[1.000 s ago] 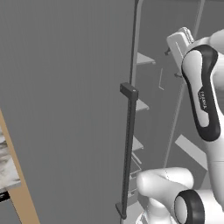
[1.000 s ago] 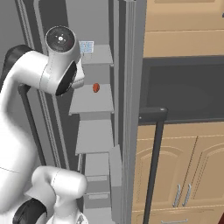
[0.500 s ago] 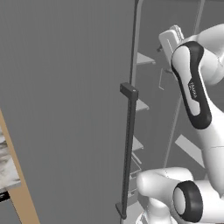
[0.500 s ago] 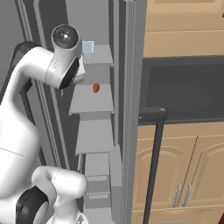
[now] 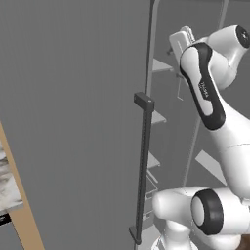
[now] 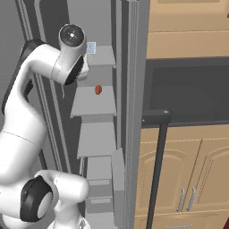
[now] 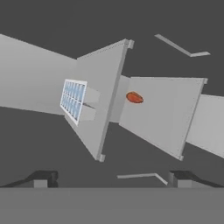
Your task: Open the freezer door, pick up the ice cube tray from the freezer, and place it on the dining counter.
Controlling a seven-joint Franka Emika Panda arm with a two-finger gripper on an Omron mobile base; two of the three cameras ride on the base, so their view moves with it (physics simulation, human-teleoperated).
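freezer door (image 5: 73, 122) stands swung open, its grey panel taking the left of the left base view, with the long black bar handle (image 5: 142, 166) running down its free edge. a strip of marble bench on a tan base (image 5: 10, 180) shows at the lower left of that view.

freezer (image 6: 100, 134) interior open, pale grey shelves stacked one over another. ice cube tray (image 6: 91, 47) sits on the top shelf (image 6: 102, 57), white frame with pale blue cells; in the hand view it appears at (image 7: 73, 100), resting on a shelf seen turned sideways. small red-orange item (image 6: 98, 90) lies on the shelf below, also at (image 7: 134, 97).

arm reaches up into the freezer opening, wrist near the top shelf level. claw (image 7: 111, 177) has its two dark fingertips (image 7: 41, 177) wide apart, gripping nothing, well short of the tray.

tan wooden cupboards (image 6: 188, 179) and a dark appliance front (image 6: 188, 94) stand to the right of the freezer.
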